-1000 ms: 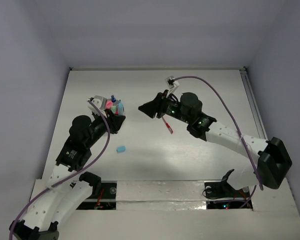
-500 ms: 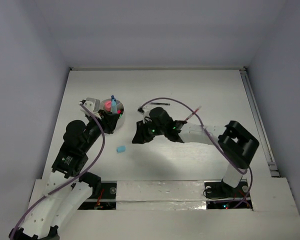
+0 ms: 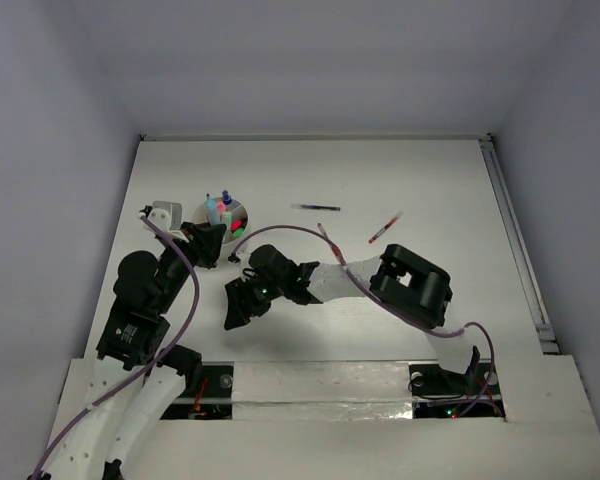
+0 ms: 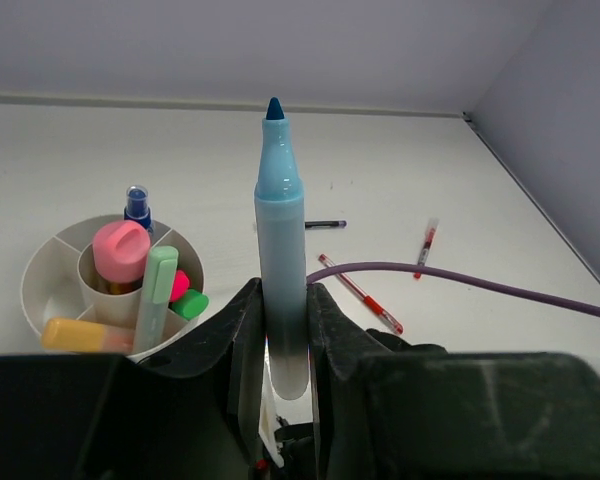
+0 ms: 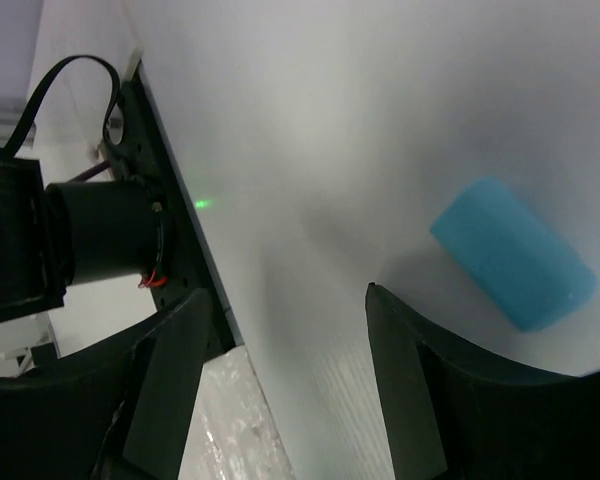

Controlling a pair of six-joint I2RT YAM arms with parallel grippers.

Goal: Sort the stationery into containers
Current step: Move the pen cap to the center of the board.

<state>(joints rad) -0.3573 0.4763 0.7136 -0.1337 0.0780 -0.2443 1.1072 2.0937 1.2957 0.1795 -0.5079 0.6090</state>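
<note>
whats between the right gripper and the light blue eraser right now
Nothing: in the right wrist view only bare white table separates the open right gripper from the light-blue eraser, which lies just ahead and off to one side.

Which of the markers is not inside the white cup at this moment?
The light-blue marker with the dark blue tip: it is clamped in the left gripper, outside the white cup, while the pink marker and the green marker sit inside it.
</note>
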